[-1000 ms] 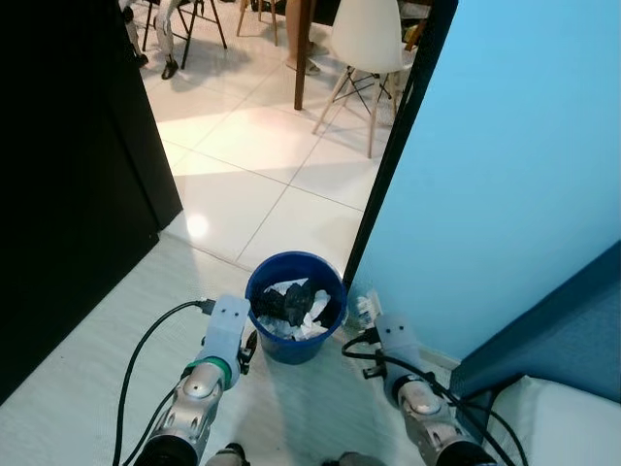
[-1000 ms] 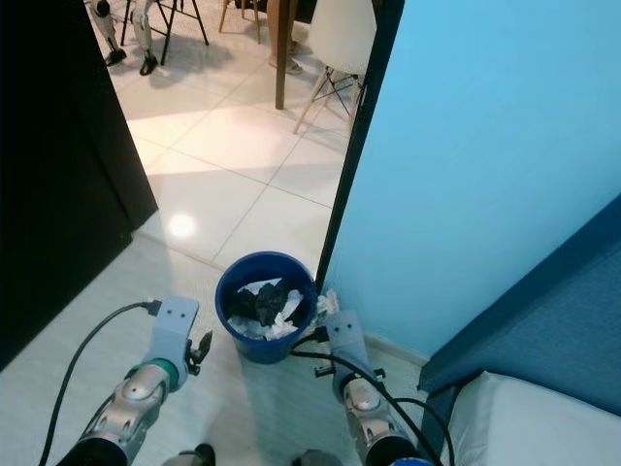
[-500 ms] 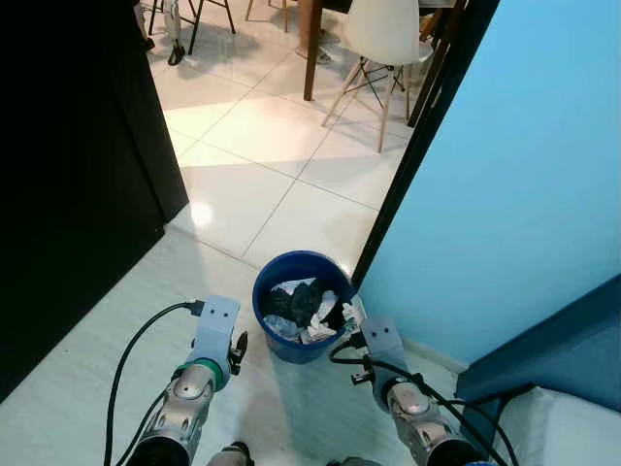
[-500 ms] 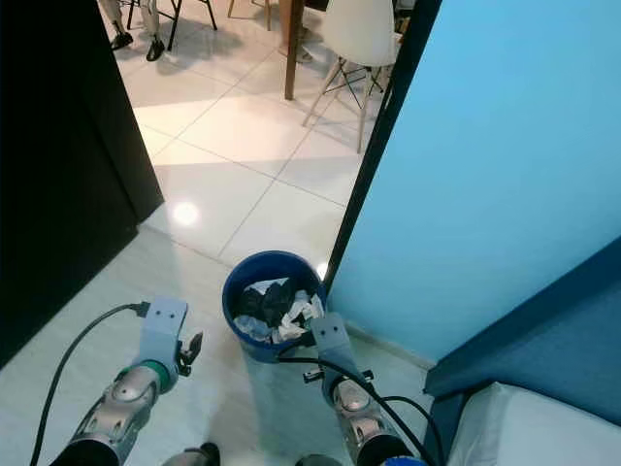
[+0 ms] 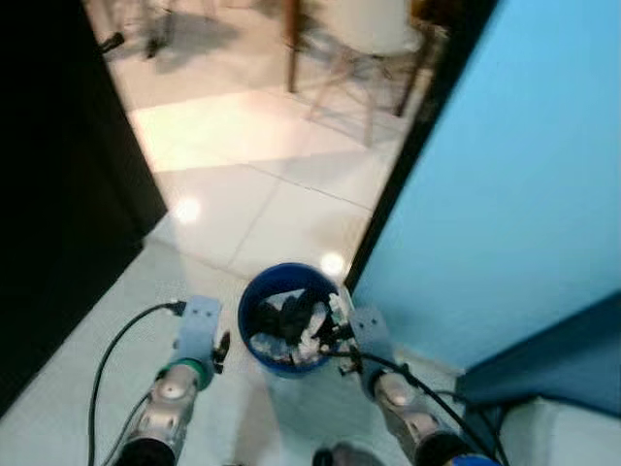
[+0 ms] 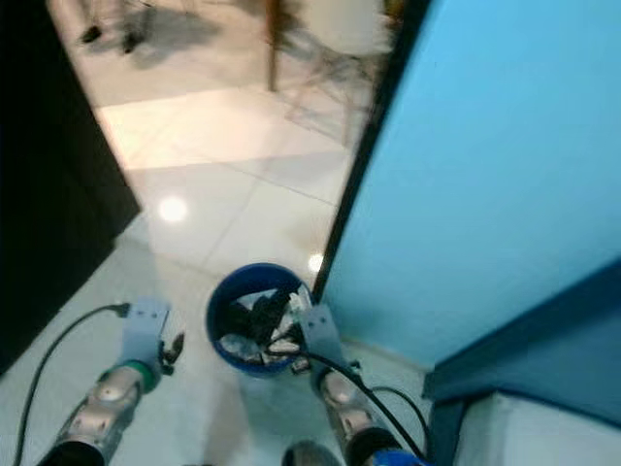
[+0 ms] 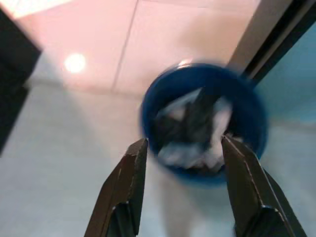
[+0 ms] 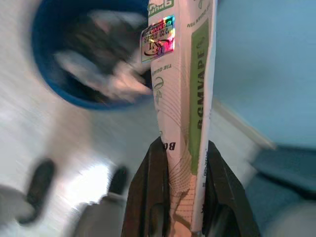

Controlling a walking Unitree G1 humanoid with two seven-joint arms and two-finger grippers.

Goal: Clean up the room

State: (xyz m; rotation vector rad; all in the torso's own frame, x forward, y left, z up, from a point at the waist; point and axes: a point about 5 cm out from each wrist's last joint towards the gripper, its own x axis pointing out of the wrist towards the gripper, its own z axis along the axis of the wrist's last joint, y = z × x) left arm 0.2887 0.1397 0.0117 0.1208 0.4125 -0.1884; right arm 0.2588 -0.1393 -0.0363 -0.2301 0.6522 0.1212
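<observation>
blue bin (image 5: 254, 303), blue wall (image 5: 524, 165), black door (image 5: 58, 165)

Blue wall (image 5: 524, 165), glossy tiled floor (image 5: 252, 165) — perhaps chair legs (image 5: 364, 87) beyond.

You are looking down at a blue bin (image 5: 254, 304) sitting on the pale floor (image 5: 87, 388), holding dark and white scraps. Your left gripper (image 5: 222, 349) is hovering just beside its rim, and your right gripper (image 5: 337, 325) is reaching over the rim by the blue wall (image 5: 524, 184).
</observation>
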